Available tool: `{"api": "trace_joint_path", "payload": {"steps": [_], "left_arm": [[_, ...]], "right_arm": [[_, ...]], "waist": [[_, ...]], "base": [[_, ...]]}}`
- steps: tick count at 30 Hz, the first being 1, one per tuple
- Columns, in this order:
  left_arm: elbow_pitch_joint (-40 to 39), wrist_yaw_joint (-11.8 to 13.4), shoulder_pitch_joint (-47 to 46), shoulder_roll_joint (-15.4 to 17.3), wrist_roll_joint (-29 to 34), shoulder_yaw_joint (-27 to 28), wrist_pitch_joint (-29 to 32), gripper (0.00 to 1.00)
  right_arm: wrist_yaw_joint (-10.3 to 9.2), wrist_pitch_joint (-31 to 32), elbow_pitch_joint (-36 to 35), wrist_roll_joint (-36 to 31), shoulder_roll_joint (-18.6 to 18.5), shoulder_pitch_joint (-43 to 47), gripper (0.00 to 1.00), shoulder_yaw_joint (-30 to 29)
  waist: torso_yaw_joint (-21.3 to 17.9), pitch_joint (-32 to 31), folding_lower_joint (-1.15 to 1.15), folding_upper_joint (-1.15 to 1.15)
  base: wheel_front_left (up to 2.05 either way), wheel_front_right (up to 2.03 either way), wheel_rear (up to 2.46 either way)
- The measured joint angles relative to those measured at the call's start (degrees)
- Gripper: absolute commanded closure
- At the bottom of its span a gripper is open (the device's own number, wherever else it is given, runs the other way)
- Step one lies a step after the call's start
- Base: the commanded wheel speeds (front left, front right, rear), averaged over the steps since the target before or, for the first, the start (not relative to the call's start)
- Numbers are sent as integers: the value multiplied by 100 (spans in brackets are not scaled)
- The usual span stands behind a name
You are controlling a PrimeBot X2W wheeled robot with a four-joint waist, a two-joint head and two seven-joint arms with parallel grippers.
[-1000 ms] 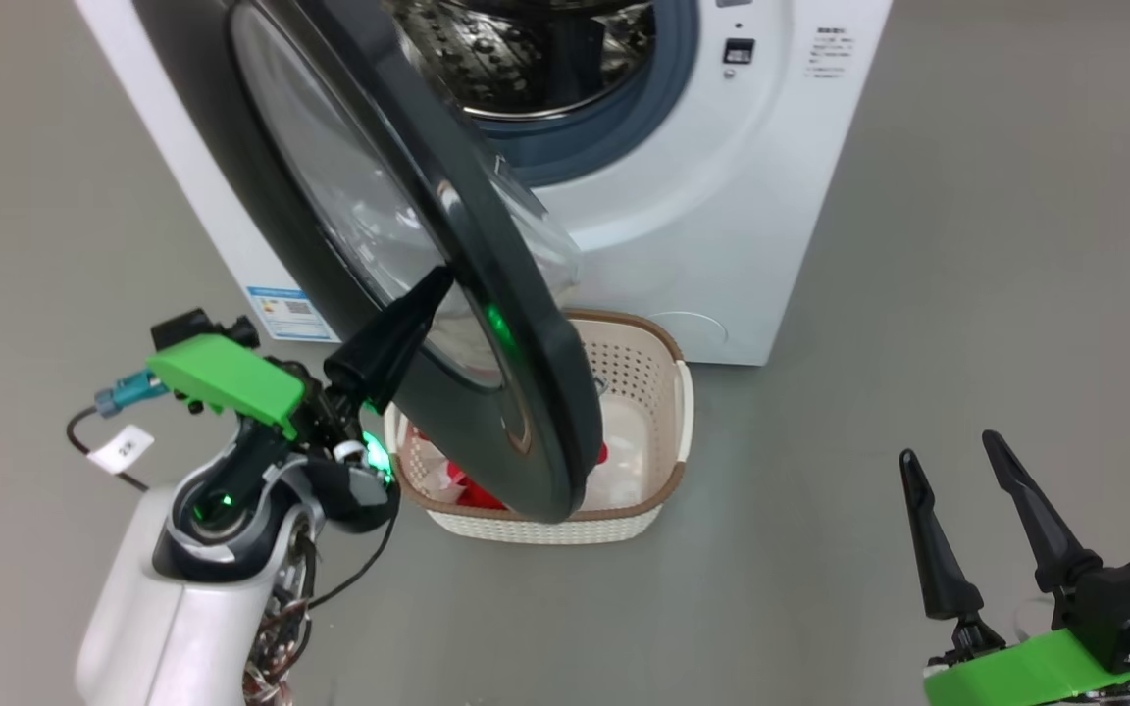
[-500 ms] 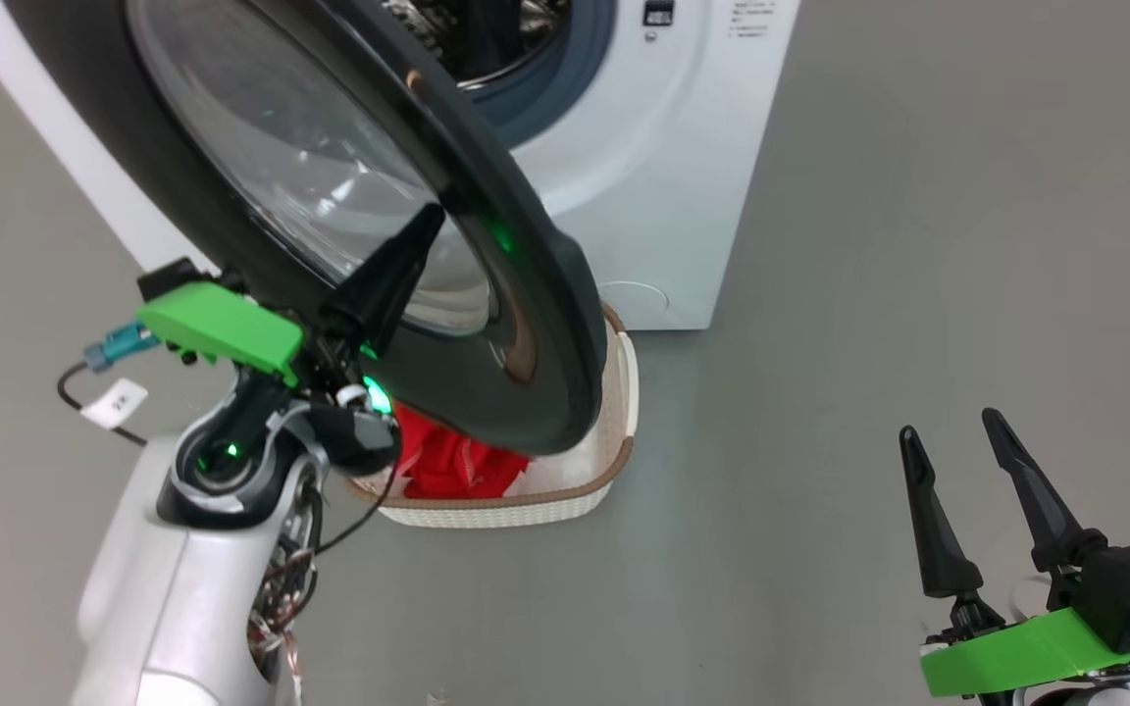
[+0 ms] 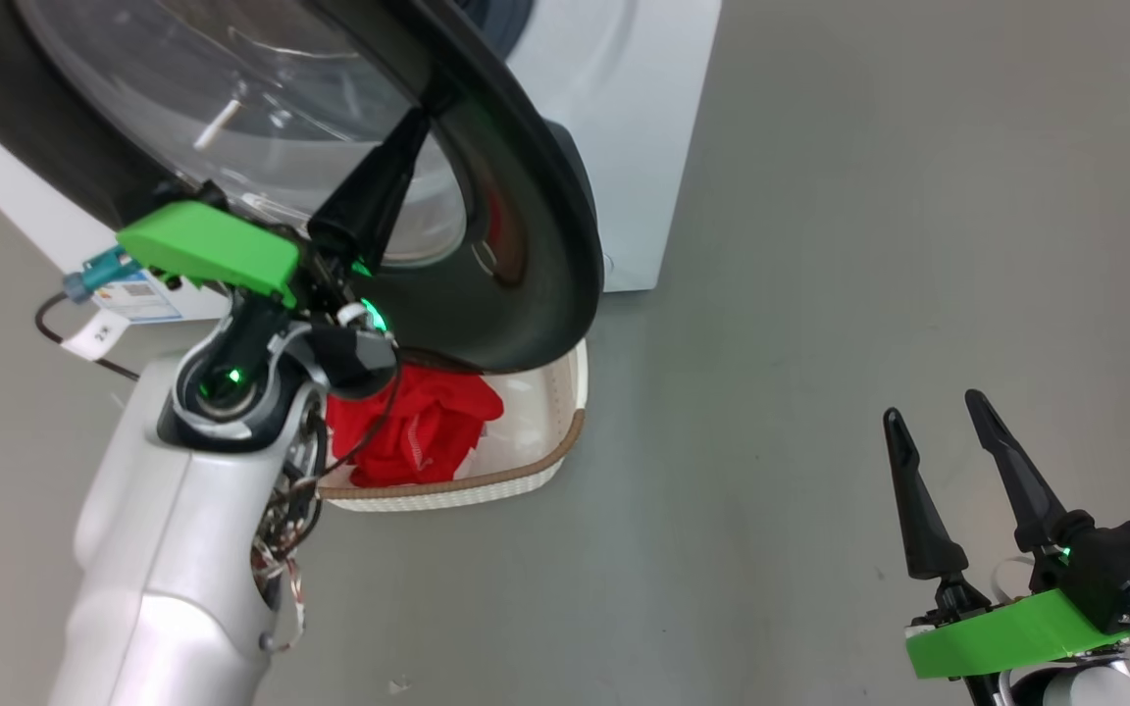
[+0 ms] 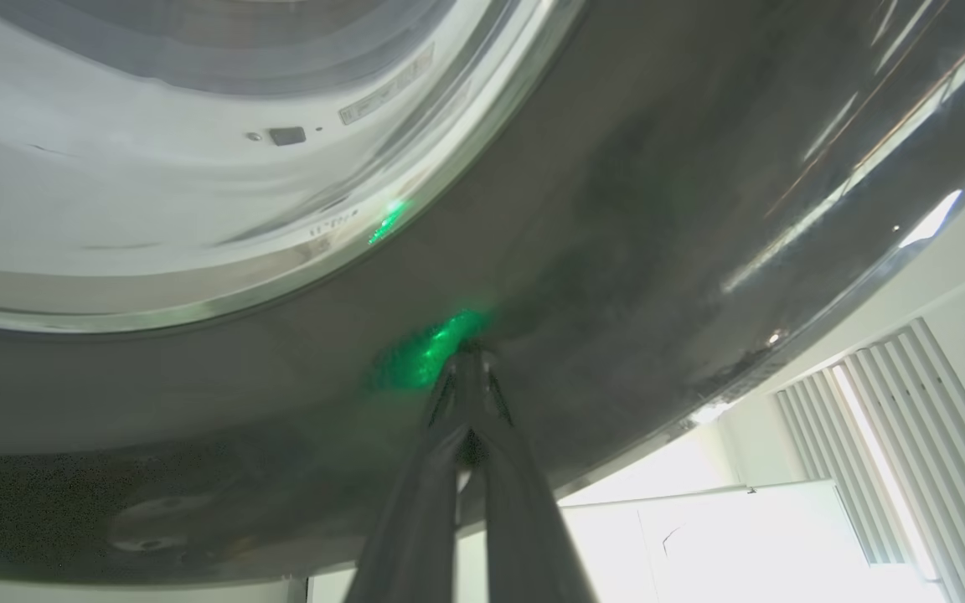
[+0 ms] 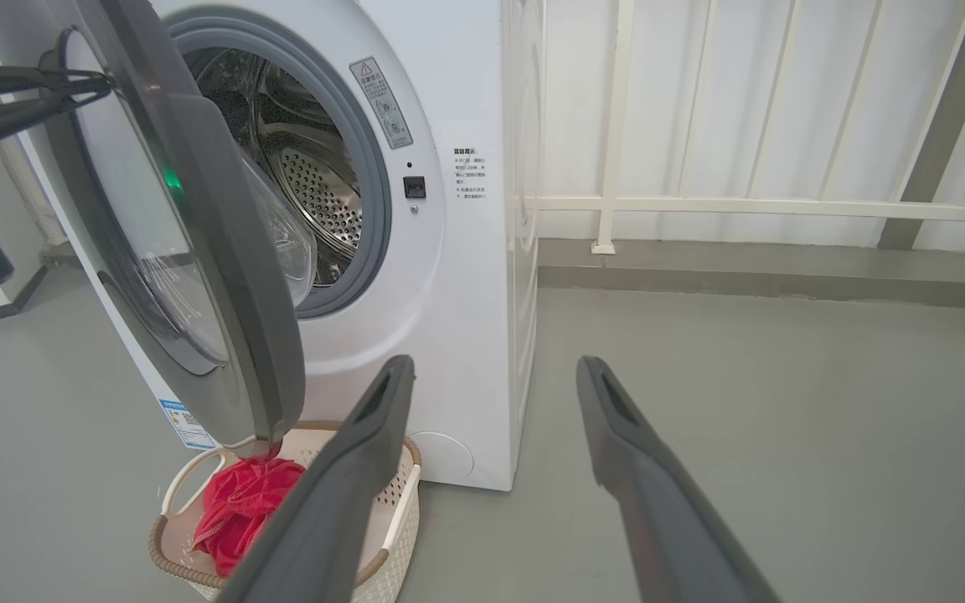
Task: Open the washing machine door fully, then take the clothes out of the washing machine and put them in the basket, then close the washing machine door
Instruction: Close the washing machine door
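The glossy black washing machine door stands part-way open, angled out from the white washing machine. My left gripper is shut, its tips pressed on the door's outer face beside the glass window. In the left wrist view, the left gripper touches the dark door. Below the door's lower edge sits the basket with red clothes inside. My right gripper hangs open and empty at the lower right, far from the machine. The right wrist view shows the right gripper, door, washing machine, basket and clothes.
The steel drum shows behind the door. A white railing and a low ledge run behind the machine on the right. Bare grey floor lies right of the machine. A blue label sits low on its front.
The head camera has shifted, sliding the machine up and left. The door, with my shut left gripper on it, has swung nearer the machine's front. More of the red clothes shows. The right gripper stays open.
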Motion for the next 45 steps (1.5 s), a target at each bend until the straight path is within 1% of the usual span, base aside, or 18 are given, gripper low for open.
{"api": "trace_joint_path", "payload": {"steps": [2,9,14,24,35,45], "left_arm": [[156,-7,-113,-1,0,0,-103,100],[622,-240,-458,-2,-99,11,-285,100],[925,-311,-685,-11,-131,11,-358,100],[1283,-498,-1073,-4,-89,79,-436,100],[1661,-558,-1761,100,79,204,-536,100],[1866,-586,-2093,153,263,377,-689,100]], "right_arm": [[0,-15,20,30,-1,-32,0,11],[0,-18,103,125,-1,-91,0,47],[0,-48,120,124,-1,-93,0,60],[0,-49,137,124,-1,-160,0,169],[1,-64,114,125,-1,-329,0,200],[0,-65,94,125,-1,-481,0,274]], "waist": [[-58,39,0,0],[-258,136,0,0],[-368,195,0,0],[-554,324,0,0],[-731,681,0,0],[-894,1005,0,0]], "base": [[0,0,0],[0,0,0],[0,0,0],[0,0,0],[0,0,0],[0,0,0]]}}
